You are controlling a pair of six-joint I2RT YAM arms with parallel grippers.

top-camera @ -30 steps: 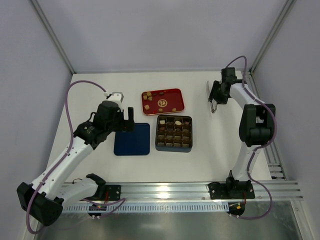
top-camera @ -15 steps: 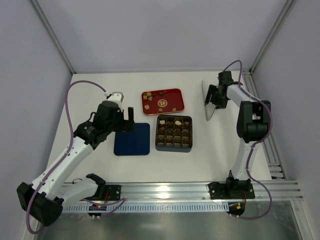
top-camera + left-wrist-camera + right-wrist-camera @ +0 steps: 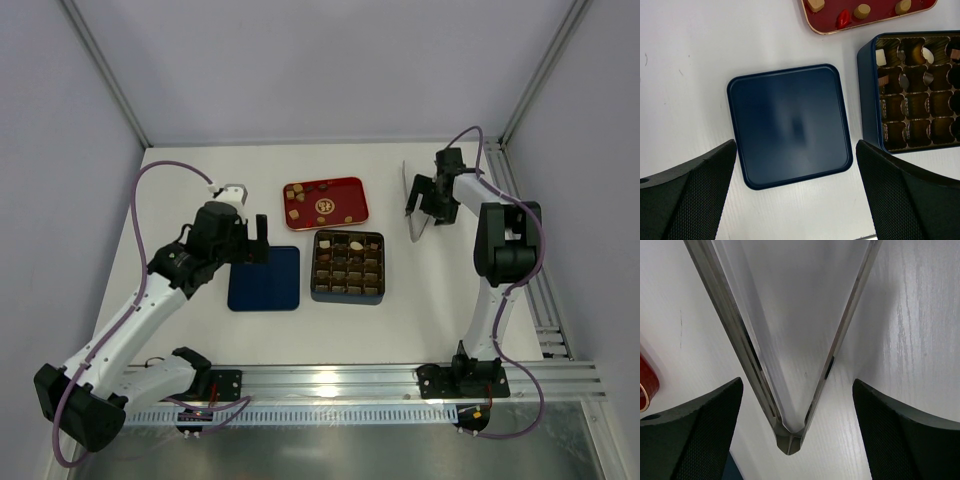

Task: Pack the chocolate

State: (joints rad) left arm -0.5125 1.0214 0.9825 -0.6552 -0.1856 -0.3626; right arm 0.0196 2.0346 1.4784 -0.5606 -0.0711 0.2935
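left gripper (image 3: 796,144) and right gripper (image 3: 797,382), both with fingers spread wide

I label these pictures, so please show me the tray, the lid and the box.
Tray (image 3: 352,198): top view, bare red floor, right side.
Lid (image 3: 790,125): left wrist view, middle of top.
Box (image 3: 867,90): left wrist view, its blue left wall.

place: robot lab cell | evidence: white table (image 3: 190,180), aluminium rail (image 3: 340,379), plain enclosure walls (image 3: 300,70)

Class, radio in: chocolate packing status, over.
Left gripper open over blue lid. Right gripper open, tongs between fingers. Chocolate partly on red tray, partly in box.
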